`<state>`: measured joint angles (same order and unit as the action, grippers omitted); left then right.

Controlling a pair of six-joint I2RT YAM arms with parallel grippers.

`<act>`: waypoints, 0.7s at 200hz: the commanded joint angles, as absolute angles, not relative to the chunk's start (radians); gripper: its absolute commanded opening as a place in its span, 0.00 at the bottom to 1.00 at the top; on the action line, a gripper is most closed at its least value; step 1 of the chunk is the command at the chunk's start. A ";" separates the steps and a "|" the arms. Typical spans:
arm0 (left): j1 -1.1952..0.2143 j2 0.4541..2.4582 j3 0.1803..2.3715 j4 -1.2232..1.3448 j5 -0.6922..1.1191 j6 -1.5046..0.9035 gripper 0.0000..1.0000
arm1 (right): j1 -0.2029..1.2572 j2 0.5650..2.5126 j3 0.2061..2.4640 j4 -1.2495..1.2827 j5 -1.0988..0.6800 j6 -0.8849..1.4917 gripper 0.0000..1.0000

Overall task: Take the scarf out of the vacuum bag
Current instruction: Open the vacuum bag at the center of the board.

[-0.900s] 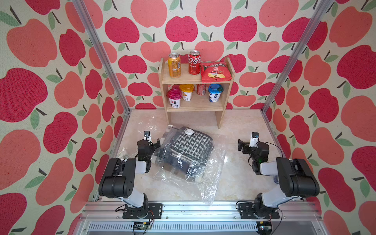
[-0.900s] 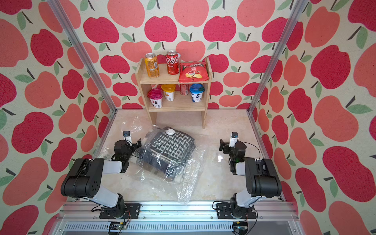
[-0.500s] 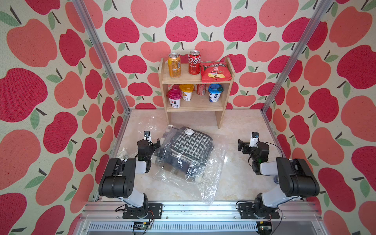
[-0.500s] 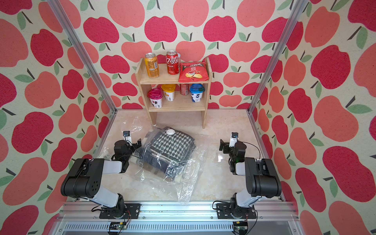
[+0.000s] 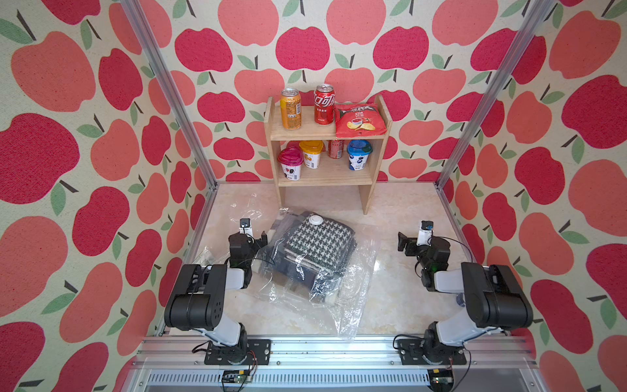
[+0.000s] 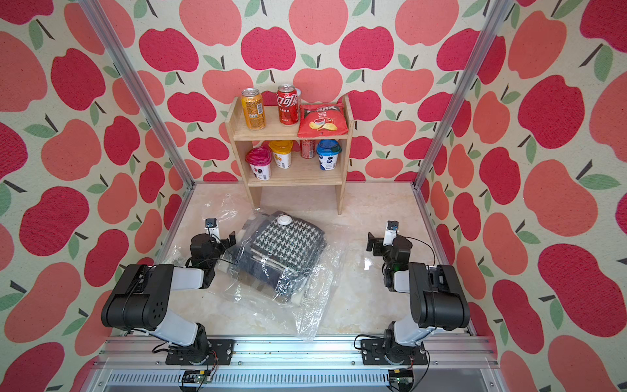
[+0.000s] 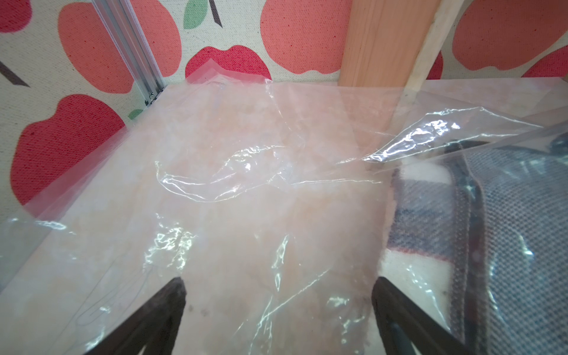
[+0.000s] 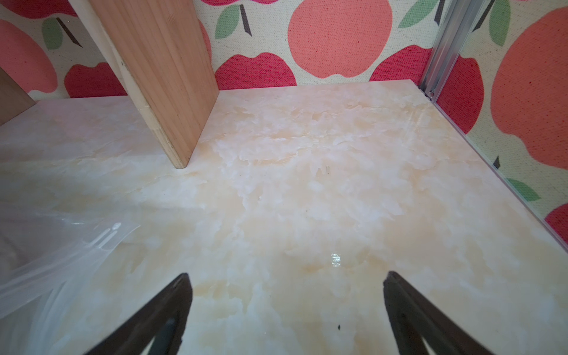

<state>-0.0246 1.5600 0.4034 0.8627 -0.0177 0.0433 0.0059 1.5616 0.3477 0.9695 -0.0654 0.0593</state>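
Plainly nothing is done yet: the left gripper [image 7: 278,285], wide open and empty, sits over a loose flap of the large clear plastic vacuum bag [image 5: 353,271], and just beside it the folded black-and-white houndstooth scarf [image 5: 319,241] lies wholly inside, under the round white valve cap [image 5: 315,220]. The right gripper [image 8: 287,276], equally open and empty, hovers over bare marble tabletop [image 8: 307,184], well apart from the bag; drawing the scarf out remains.

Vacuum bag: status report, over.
Left gripper open, over plastic of vacuum bag. Right gripper open, off to the side. Scarf folded inside, not out yet. Nothing atop bag.
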 commanded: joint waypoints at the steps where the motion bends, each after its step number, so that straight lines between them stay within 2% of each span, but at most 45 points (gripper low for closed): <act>1: -0.023 1.564 0.406 0.840 -0.009 0.051 0.97 | 0.002 1.546 0.342 0.971 -0.076 0.077 1.00; 47: -0.025 1.526 0.385 0.849 -0.057 0.032 0.98 | 0.020 1.419 0.369 0.829 -0.013 0.068 1.00; 85: -0.017 1.529 0.404 0.816 -0.031 0.035 0.99 | 0.044 1.214 0.407 0.610 0.031 0.053 1.00; 96: -0.018 1.510 0.427 0.762 0.006 0.052 1.00 | 0.046 1.162 0.443 0.510 0.030 0.061 1.00; 122: -0.034 1.454 0.518 0.565 0.065 0.101 0.93 | 0.050 1.071 0.538 0.254 0.002 0.112 1.00; 140: -0.059 1.383 0.576 0.414 0.013 0.124 0.94 | 0.052 1.030 0.609 0.082 0.025 0.185 1.00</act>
<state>-0.0322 1.4738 0.4908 0.6392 0.0158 0.0719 0.0441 1.0794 0.5217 0.3950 0.0021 0.0902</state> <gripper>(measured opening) 0.930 0.997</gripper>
